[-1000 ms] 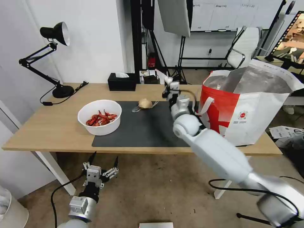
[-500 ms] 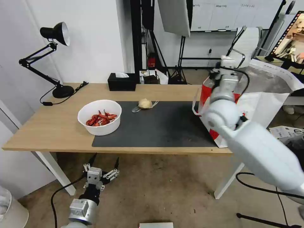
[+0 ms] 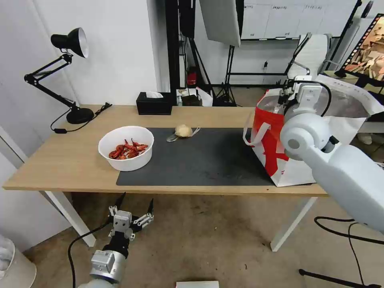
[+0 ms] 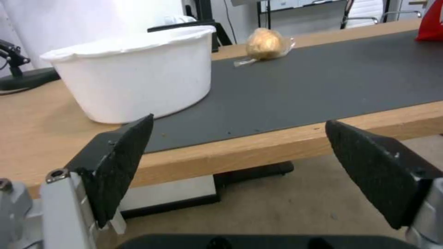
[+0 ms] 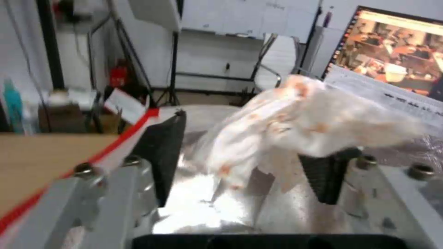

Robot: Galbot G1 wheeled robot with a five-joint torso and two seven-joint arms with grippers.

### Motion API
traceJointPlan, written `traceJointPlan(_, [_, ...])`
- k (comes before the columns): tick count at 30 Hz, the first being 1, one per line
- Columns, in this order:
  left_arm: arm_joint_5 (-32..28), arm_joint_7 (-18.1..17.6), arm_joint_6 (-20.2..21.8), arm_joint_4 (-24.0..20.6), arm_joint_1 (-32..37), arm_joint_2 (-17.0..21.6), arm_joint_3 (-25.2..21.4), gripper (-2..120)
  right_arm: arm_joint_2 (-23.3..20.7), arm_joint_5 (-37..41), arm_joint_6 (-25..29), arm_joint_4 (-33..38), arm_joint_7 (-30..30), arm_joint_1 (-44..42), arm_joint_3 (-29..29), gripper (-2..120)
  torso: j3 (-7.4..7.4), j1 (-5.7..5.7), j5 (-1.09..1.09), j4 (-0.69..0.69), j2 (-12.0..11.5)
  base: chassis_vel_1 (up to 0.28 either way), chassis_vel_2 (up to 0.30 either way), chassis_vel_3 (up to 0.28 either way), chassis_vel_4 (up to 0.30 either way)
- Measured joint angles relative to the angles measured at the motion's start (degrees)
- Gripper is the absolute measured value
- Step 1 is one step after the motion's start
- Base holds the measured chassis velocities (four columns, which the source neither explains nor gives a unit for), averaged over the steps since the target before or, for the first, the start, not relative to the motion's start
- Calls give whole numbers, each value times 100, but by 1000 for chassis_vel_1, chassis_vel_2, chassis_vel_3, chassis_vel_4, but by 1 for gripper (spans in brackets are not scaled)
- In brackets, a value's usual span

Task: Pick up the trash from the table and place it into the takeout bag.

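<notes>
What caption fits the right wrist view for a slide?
Right gripper, fingers apart, with a crumpled white tissue between them above the foil-lined takeout bag.

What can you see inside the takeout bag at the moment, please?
Silver foil lining, with the right tool over the takeout bag's mouth and the crumpled white tissue between its fingers. The bag's bottom is covered.

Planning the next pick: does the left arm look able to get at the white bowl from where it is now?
Probably yes. The left gripper hangs open in front of the table edge, near the white bowl. Nothing stands between them.
</notes>
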Motion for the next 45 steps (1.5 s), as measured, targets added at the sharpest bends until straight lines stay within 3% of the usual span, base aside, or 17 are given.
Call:
traceJointPlan(1, [-4,-1,0,-1,-2,3,0,100,-136,-128,-304,3,-435,12,44,68,0,0,0,-1,0,0,0,0,0])
traceJointPlan(4, [-7,-1,1,-3,-14,5,9,100,-304,-170,-488,3,-870,78,75,78,0,0,0,-4,0,0,0,0,0])
traceJointPlan(11, [-8,-1,0,10,-48,4,63,100,-288,873,-442,-15,-374,187,191,99,0,0,-1,-1,0,0,0,0,0])
traceJointPlan(19, [-13,-3,-2,0,-36,45,55,100,-2,1703,-14,-53,256,131,322,100,0,0,-1,0,0,0,0,0,0])
traceJointPlan(28, [-39,-5,-4,-16,-37,44,49,100,55,1547,215,-76,136,137,321,100,0,0,-1,-1,0,0,0,0,0])
traceJointPlan(30, [-62,-6,-5,-36,-48,42,45,100,33,1273,572,10,-263,15,344,100,0,0,-1,-1,0,0,0,0,0])
traceJointPlan(32, [-88,-10,-4,-75,-81,28,40,100,-85,753,1351,197,-1199,-259,434,100,0,1,-2,0,0,0,0,0,0])
traceJointPlan(33, [-88,-10,-4,-75,-81,28,40,100,-85,753,1351,197,-1199,-259,434,100,0,1,-2,0,0,0,0,0,0])
traceJointPlan(36, [-105,-14,-19,-150,-110,-2,12,100,-322,-106,2413,599,-2634,-1016,690,100,-1,0,-1,-2,0,0,0,0,0])
traceJointPlan(37, [-105,-14,-19,-150,-110,-2,12,100,-322,-106,2413,599,-2634,-1016,690,100,-1,0,-1,-2,0,0,0,0,0])
traceJointPlan(40, [-106,-16,-86,-189,-127,-51,-34,100,-491,-859,3382,1009,-3571,-2037,921,100,-1,0,-1,-3,0,0,0,0,0])
traceJointPlan(45, [-88,-17,-198,-237,-36,-182,-185,100,-350,-1757,4139,1289,-4046,-3311,1243,100,-1,0,-1,-3,0,0,0,0,0])
